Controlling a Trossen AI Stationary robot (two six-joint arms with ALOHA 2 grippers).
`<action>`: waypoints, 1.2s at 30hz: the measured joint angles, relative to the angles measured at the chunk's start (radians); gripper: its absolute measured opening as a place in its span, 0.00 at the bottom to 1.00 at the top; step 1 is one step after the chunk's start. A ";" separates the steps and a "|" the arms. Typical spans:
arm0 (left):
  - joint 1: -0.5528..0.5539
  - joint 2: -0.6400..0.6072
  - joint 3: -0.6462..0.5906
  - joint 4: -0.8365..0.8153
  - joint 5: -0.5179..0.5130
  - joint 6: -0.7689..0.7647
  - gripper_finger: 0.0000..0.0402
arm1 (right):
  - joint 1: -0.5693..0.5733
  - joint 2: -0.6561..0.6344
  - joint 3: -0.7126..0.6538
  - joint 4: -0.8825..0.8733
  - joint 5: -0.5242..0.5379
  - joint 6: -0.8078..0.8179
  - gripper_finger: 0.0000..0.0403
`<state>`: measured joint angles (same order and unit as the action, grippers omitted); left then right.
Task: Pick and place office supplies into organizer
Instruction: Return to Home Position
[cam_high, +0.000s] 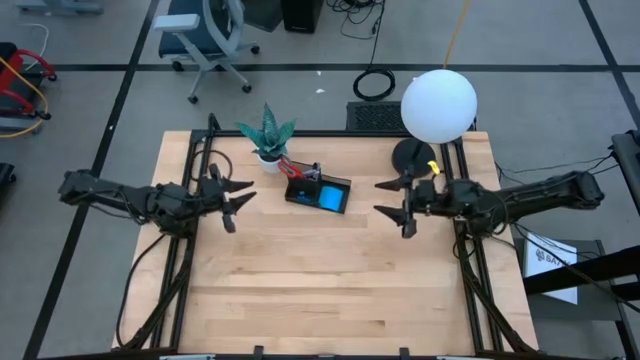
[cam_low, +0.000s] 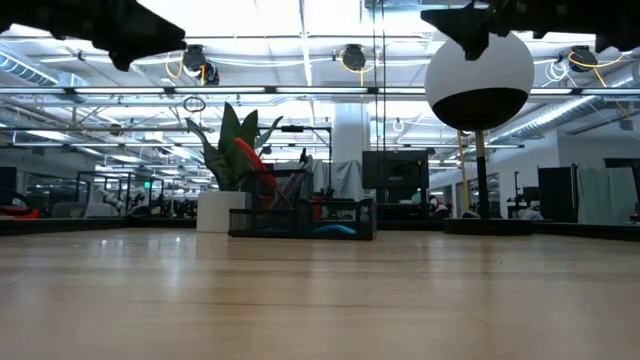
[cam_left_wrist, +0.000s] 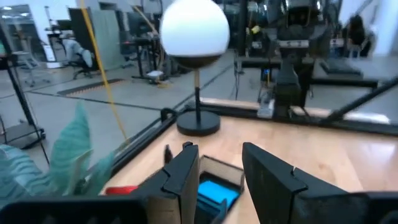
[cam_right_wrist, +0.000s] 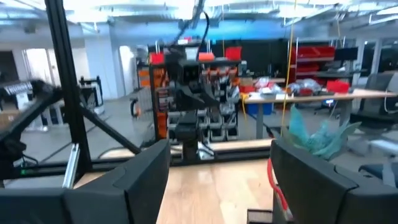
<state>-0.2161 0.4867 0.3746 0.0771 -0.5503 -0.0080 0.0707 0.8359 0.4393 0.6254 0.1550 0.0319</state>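
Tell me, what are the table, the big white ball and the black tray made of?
The table looks like pale wood: long planks with grain lines, matte. The white ball, the lamp's shade, is smooth and evenly white, probably frosted glass or plastic; I cannot tell which. The black tray looks like dark metal or plastic, too small to say.

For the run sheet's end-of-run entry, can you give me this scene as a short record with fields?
organizer: far middle of the table, beside the potted plant
contents: blue notepad; red-handled scissors standing in the back section
left gripper: open, empty, raised at the left
right gripper: open, empty, raised at the right, near the lamp
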 joint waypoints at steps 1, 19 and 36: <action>0.006 -0.024 -0.010 0.002 0.003 -0.003 0.33 | 0.000 -0.022 -0.009 -0.001 0.000 -0.001 0.67; -0.016 -0.354 -0.028 -0.124 0.051 0.004 0.33 | 0.002 -0.491 -0.213 0.009 0.000 -0.020 0.67; -0.016 -0.483 -0.027 -0.162 -0.005 0.022 0.33 | 0.003 -0.786 -0.280 -0.006 -0.056 -0.025 0.67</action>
<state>-0.2325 0.0040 0.3473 -0.0847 -0.5552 0.0143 0.0742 0.0497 0.1593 0.6199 0.0995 0.0067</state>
